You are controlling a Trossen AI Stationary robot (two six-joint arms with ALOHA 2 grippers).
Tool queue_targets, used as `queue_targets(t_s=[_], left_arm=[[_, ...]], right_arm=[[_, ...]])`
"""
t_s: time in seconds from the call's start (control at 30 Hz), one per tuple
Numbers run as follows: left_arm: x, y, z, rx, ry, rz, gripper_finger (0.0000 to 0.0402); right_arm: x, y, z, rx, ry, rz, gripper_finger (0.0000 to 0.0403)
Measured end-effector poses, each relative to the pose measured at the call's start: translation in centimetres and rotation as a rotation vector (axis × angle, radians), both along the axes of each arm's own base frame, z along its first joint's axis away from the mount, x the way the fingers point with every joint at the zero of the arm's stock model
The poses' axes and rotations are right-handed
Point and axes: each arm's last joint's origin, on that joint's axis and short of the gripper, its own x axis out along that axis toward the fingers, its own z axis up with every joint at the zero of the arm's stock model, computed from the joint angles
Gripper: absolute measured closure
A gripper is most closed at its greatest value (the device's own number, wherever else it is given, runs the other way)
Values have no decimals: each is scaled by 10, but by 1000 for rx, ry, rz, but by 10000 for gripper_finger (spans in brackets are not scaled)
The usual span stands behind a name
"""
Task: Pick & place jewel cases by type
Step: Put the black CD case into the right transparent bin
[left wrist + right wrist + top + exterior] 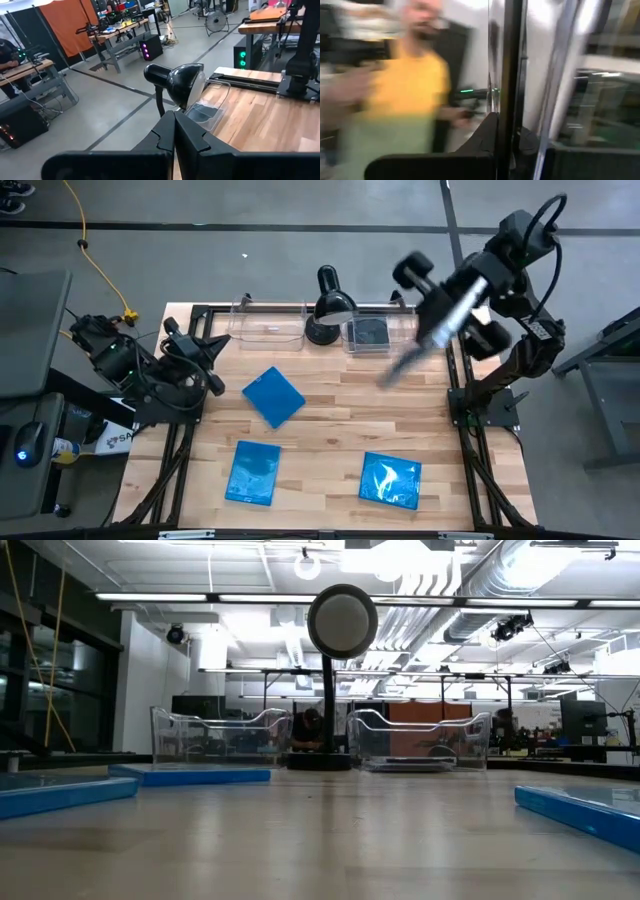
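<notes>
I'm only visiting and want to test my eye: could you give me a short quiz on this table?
1. How many blue jewel cases lie on the table?
2. True or false: the lamp stands between the two clear bins.
3. Which bin holds a dark case? A) the one on the left arm's side B) the one on the right arm's side C) neither

Key: 1) three; 2) true; 3) B
</notes>
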Motion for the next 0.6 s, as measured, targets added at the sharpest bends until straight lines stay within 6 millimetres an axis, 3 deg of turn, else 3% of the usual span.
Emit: queue_targets(t_s=[0.27, 0.6], left_arm=[[-5, 4, 0, 11, 11, 0, 401], [-5, 4, 0, 57, 57, -12, 401]], right_arm=[[-8, 7, -4, -112, 70, 318, 403], [-8, 6, -5, -115, 86, 333, 403]])
